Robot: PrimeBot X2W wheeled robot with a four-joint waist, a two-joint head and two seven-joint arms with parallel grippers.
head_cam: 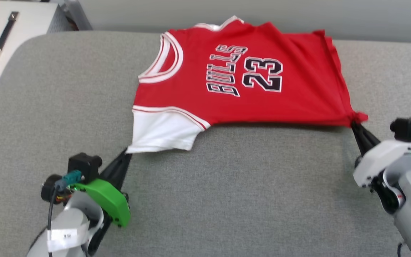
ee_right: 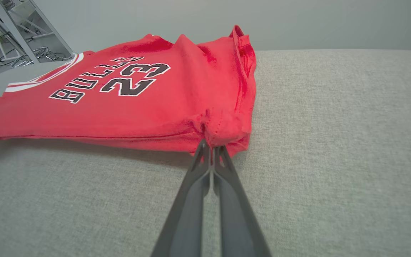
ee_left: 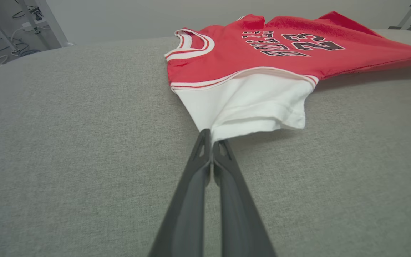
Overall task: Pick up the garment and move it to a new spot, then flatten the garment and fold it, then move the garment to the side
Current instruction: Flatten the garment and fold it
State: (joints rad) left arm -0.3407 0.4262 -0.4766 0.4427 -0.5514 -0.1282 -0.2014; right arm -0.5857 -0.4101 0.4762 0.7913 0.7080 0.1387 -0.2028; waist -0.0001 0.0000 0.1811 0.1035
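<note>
- The robot's long dark left fingers [head_cam: 126, 156] are pressed together, pinching the hem of the white short sleeve
- The red basketball-jersey shirt with black "BULLS 23" print [head_cam: 244, 103] lies print-up on the grey fabric-covered table [head_cam: 227, 200], its near edge raised slightly and stretched between the two grips
- The long dark right fingers [head_cam: 356, 128] are closed tight on the bunched red bottom corner

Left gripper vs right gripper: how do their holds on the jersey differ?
The left gripper pinches the white sleeve hem; the right gripper pinches a red bottom corner. The left gripper's wrist shell is green; the right gripper's is white. The sleeve fans out smoothly at the left; the corner bunches at the right. Both are shut on the garment.
</note>
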